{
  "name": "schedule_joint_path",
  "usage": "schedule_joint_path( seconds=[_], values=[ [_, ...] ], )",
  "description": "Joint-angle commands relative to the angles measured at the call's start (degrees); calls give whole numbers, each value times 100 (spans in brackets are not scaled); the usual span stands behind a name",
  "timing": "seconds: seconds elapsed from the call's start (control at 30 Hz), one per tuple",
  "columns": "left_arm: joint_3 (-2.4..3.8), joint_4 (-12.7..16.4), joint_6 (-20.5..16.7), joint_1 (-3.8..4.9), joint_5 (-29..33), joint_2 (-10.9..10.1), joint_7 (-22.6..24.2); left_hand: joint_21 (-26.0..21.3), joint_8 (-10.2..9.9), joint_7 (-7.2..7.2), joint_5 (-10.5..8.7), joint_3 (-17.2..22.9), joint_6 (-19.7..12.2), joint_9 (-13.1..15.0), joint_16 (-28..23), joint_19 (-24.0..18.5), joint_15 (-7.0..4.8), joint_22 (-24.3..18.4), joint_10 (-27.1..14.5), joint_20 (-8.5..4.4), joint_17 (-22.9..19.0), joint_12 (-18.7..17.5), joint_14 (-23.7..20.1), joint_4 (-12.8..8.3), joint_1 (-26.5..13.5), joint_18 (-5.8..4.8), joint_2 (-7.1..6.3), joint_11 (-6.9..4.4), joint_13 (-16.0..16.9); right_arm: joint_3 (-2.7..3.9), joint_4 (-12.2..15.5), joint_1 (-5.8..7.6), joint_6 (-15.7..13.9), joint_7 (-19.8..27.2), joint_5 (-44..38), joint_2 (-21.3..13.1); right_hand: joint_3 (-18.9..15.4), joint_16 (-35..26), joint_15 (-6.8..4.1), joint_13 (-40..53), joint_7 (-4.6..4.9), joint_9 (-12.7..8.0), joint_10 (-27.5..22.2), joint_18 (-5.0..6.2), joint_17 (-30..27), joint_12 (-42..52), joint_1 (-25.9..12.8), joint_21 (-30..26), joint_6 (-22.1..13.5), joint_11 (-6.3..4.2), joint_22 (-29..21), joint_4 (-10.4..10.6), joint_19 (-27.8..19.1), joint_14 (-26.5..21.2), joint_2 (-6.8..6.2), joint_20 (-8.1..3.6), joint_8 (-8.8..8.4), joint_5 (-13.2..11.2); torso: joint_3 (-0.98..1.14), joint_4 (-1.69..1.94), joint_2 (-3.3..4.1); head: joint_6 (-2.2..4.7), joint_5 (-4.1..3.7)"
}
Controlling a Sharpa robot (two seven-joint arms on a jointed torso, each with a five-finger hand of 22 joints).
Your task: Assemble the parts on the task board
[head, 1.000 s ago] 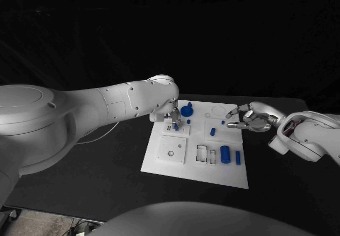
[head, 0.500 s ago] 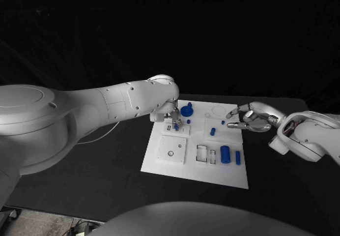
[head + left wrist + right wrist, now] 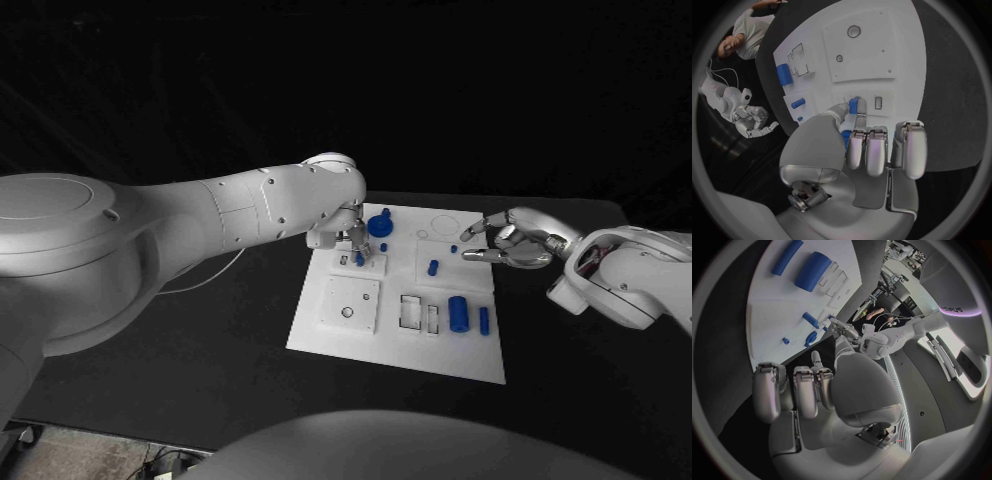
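left hand hides its blue part's upper end | right hand contents: cannot tell

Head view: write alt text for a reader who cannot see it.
The robot's left hand holds a small blue part upright at the far left of the white task board. The right hand hovers, holding nothing, at the board's far right, and more blue parts lie nearer the robot.

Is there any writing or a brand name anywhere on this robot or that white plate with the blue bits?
"...upus": dark lettering, its start cut off, on a white curved panel in the right wrist view; not surely readable.
Task board: no writing, only outlines and holes.
Arms and hands: none readable.
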Motion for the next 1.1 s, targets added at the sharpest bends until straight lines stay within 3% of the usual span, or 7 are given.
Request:
schedule_joint_path(
  seconds=[0.03,1.1],
  values=[
    [2,-1,23,0,25,13,4,-35,21,-78,-9,38,31,14,14,209,-29,1077,595,-33,1509,18,592,-5,2,4,45,-27,1497,-1,11,-4,73,9,-12,-3,-31,20,46,1498,-12,-7,597,67,1509,-7,-9,-36,33,40,1193,-8,-23,598,52,-3,-15,29,1,1,0,0,-2],
    [-1,-43,95,-16,14,20,35,-48,14,-70,-13,81,-3,36,14,194,-22,1063,595,-29,1509,18,592,-30,6,9,36,-19,1497,-1,19,-6,69,15,-12,-6,-35,20,46,1498,-11,-10,597,68,1509,-7,-8,-42,37,40,1191,-10,-28,598,53,-1,-16,28,1,0,-1,0,10]
  ],
)
